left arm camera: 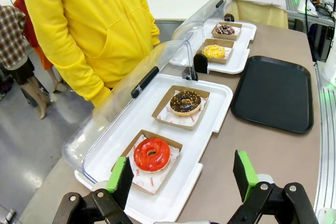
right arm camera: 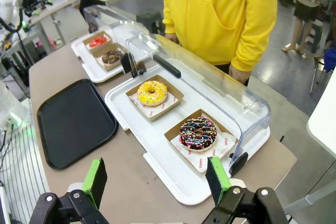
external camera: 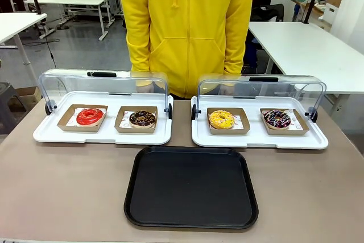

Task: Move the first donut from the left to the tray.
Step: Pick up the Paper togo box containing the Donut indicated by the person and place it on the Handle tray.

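The first donut from the left (external camera: 90,116) has glossy red icing and lies in a brown cardboard holder at the left end of the left white tray (external camera: 51,135). In the left wrist view this red donut (left arm camera: 151,154) sits just beyond my left gripper (left arm camera: 181,177), whose green-padded fingers stand open and empty above the table edge. The red donut (right arm camera: 97,41) shows far off in the right wrist view. The black tray (external camera: 191,187) lies bare at the front middle of the table, also seen as the black tray (left arm camera: 273,94) and black tray (right arm camera: 73,120). My right gripper (right arm camera: 157,179) is open and empty.
A chocolate donut (external camera: 142,119) shares the left white tray. The right white tray (external camera: 318,140) holds a yellow donut (external camera: 222,119) and a sprinkled dark donut (external camera: 277,119). Both clear domed lids (external camera: 102,83) stand raised. A person in a yellow hoodie (external camera: 187,27) stands at the far side.
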Available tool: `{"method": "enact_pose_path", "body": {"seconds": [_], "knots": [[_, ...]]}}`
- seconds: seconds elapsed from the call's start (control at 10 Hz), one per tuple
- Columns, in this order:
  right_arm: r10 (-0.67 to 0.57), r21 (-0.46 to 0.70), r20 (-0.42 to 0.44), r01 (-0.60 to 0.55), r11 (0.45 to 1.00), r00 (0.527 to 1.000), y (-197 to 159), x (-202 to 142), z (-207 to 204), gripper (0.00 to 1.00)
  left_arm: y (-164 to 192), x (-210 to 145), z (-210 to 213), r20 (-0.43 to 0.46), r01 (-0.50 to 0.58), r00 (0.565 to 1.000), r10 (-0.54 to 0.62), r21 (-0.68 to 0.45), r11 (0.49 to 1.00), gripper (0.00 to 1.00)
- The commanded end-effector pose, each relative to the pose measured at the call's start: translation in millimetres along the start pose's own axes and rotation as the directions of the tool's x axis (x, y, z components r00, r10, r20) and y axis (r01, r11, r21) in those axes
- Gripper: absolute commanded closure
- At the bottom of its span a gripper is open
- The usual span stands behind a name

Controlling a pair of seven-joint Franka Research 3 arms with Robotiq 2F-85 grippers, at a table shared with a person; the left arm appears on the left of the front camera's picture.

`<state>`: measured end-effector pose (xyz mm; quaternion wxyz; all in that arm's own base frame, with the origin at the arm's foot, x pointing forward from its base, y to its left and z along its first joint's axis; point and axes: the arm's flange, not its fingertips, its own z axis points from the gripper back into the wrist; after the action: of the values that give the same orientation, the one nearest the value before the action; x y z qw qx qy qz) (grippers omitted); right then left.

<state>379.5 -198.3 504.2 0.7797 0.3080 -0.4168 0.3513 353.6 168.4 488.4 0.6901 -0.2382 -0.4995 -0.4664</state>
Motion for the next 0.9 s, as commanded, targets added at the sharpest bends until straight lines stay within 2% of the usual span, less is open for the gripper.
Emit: {"method": "enact_pose_path", "body": {"seconds": [0.0,0.8], "knots": [[0.026,0.0,0.026,-0.026,1.0,0.999,-1.3,0.6,-1.0,0.0,2.8,0.1,-0.7,0.028,0.018,0.999,-0.018,0.006,1.0,0.0],[0.026,0.0,0.026,-0.026,1.0,0.999,-1.3,0.6,-1.0,0.0,2.8,0.1,-0.7,0.028,0.018,0.999,-0.018,0.006,1.0,0.0]]}}
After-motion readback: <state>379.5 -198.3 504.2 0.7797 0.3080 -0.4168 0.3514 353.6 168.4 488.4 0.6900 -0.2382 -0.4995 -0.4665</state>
